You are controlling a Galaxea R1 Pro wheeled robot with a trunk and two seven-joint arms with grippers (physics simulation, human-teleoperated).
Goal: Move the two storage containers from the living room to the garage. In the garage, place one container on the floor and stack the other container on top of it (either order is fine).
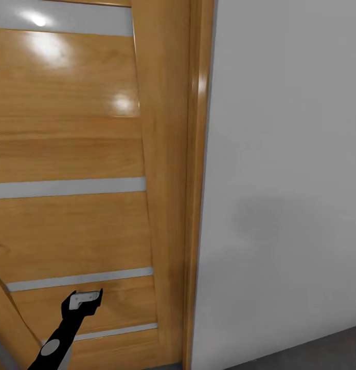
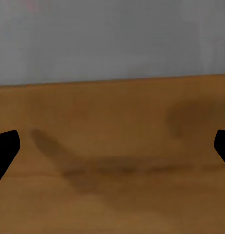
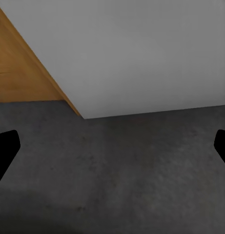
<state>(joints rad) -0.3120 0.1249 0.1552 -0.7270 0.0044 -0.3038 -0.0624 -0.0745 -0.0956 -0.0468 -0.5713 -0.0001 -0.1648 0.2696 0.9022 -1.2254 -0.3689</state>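
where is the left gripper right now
In the head view the left gripper is low on the left, up against the wooden door between its two lowest grey stripes, left of the door frame.

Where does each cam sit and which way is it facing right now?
Head view: on the robot's head, facing a wooden door and grey wall; left arm reaches toward the door, left claw.
Left wrist view: near the left claw, facing door wood close up; fingertips at the edges.
Right wrist view: near the right claw, facing down at the concrete floor.
Shared: door, wall.
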